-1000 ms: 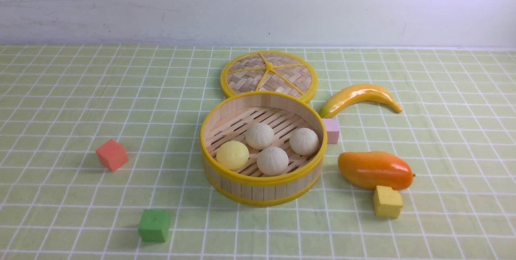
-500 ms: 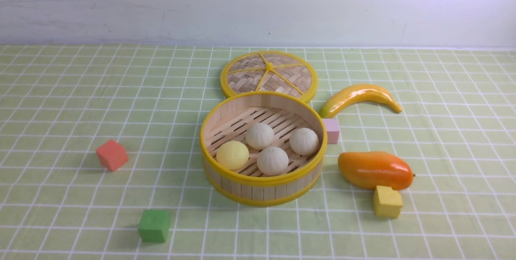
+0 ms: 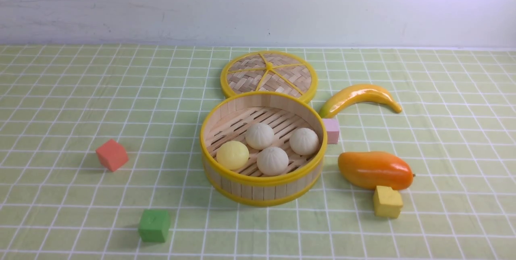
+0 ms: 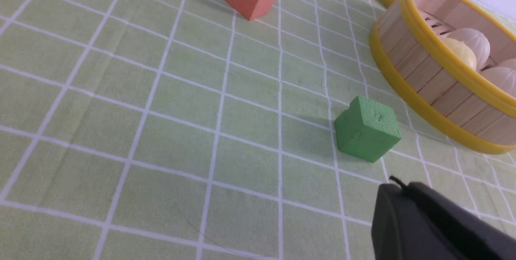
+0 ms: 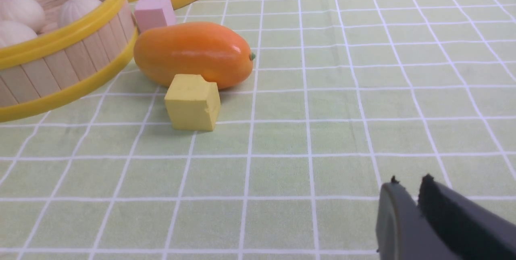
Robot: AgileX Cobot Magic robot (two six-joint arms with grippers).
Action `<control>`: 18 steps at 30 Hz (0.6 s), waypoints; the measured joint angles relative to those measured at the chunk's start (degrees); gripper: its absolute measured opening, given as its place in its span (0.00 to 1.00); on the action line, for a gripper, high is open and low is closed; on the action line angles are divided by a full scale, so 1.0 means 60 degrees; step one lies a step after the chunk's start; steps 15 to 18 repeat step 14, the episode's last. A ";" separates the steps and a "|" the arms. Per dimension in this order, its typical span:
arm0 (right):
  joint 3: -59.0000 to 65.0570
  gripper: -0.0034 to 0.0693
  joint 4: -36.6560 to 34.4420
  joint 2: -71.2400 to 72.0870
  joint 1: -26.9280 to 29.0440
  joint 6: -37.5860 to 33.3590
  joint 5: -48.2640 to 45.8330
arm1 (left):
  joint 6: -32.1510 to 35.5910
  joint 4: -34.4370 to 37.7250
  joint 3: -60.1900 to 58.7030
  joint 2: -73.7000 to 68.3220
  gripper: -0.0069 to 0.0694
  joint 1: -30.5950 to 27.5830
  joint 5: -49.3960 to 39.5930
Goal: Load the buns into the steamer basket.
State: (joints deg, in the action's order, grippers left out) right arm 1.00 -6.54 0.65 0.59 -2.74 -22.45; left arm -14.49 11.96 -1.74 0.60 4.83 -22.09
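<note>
Left fingers (image 4: pixel 399 189): closed, empty, near bench (image 3: pixel 60 102) edge. Steamer basket (image 3: pixel 263 193), centre: all four buns (image 3: pixel 272 160) inside, apparently loaded; lid (image 3: pixel 269 73) behind. Right fingers (image 5: pixel 407 189): slightly parted, empty, likely parked.

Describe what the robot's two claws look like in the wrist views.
Only the tips show. The left claw is matte black, two flat blunt fingers with rounded corners and a small frayed nub at the tip. The right claw looks dark grey to black, with the same flat shape and a rough-edged black pad. No cables, markings or arm links are visible.
</note>
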 joint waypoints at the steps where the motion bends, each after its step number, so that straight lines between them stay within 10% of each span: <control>1: 0.0000 0.16 0.0000 0.0000 0.0000 0.0000 0.0000 | 0.0000 0.0000 0.0000 0.0000 0.09 0.0000 0.0000; 18: 0.0000 0.18 0.0000 0.0000 0.0000 0.0000 0.0000 | 0.0000 0.0000 0.0000 0.0000 0.10 0.0000 0.0000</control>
